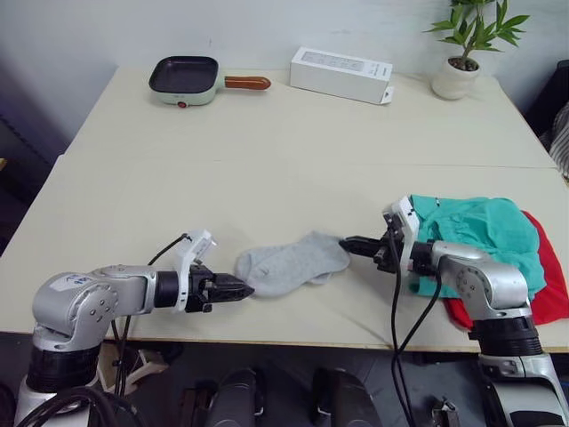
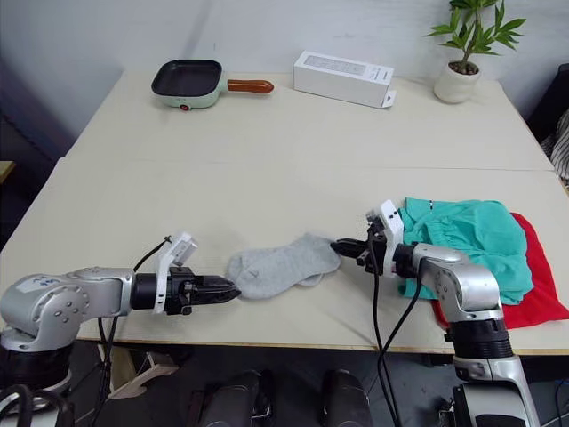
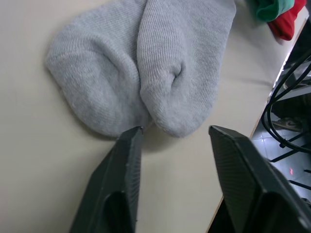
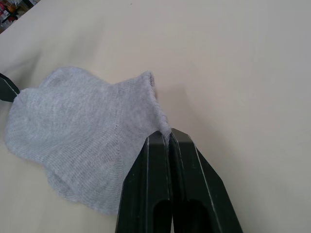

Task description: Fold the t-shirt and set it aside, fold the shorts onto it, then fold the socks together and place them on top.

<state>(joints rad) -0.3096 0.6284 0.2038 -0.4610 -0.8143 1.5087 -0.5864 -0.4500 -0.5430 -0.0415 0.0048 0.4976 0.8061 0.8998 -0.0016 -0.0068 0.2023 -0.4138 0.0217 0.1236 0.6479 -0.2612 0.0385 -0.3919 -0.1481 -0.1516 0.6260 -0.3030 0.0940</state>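
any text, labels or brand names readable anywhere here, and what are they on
None can be read.
White box at the table's far side: a row of small dark marks along its top face, too small to read.
Left arm's upper shell: a small blue mark, too blurred to read.
Green pan, socks, shorts, t-shirt and plant pot: no lettering visible.

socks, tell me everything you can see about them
The socks are a pair of small light grey ribbed-knit ankle socks, lying flat and overlapped near the table's front edge. The right gripper is shut on the cuff edge; the open left gripper sits at the toe end. They lie apart from the shorts.
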